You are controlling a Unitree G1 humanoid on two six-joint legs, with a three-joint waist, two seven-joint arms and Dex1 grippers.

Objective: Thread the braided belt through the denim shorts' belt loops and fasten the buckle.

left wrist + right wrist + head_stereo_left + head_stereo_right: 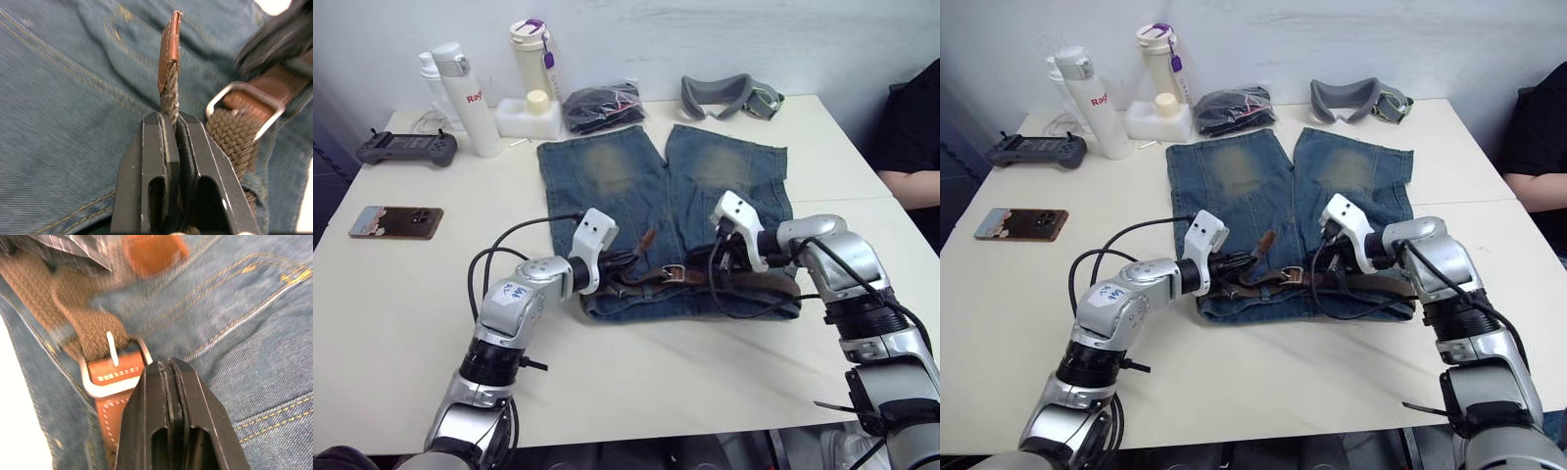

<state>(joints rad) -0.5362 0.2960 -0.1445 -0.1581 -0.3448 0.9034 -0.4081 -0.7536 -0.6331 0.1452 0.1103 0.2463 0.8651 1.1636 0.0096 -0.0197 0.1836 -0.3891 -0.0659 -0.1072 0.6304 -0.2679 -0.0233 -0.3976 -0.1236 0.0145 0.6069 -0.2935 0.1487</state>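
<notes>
White tabletop (401, 323) fills the scene, set against a pale wall. The denim shorts (612, 171) lie flat at the table's middle, legs pointing to the far edge and waistband toward the near edge. Along that waistband runs the braided belt (773, 284), stretching from the shorts' right side to past their middle, where its leather-tipped free end (169, 54) rises off the cloth.

The left gripper (175, 128) sits over the left part of the waistband, its fingers clamped on the braided belt just below the leather tip, so the tip stands straight out beyond the fingertips. The buckle (247, 106) lies just beside that gripper, on the denim, with the woven strap passing through its frame and the prong laid across the weave.

The right gripper (169, 369) rests at the middle of the waistband with its fingers pressed together, holding nothing; its fingertips lie right at the corner of the buckle's frame and the leather tab.

A phone (396, 221) and a controller (406, 147) sit near the left edge; bottles (470, 98) line the far edge.
</notes>
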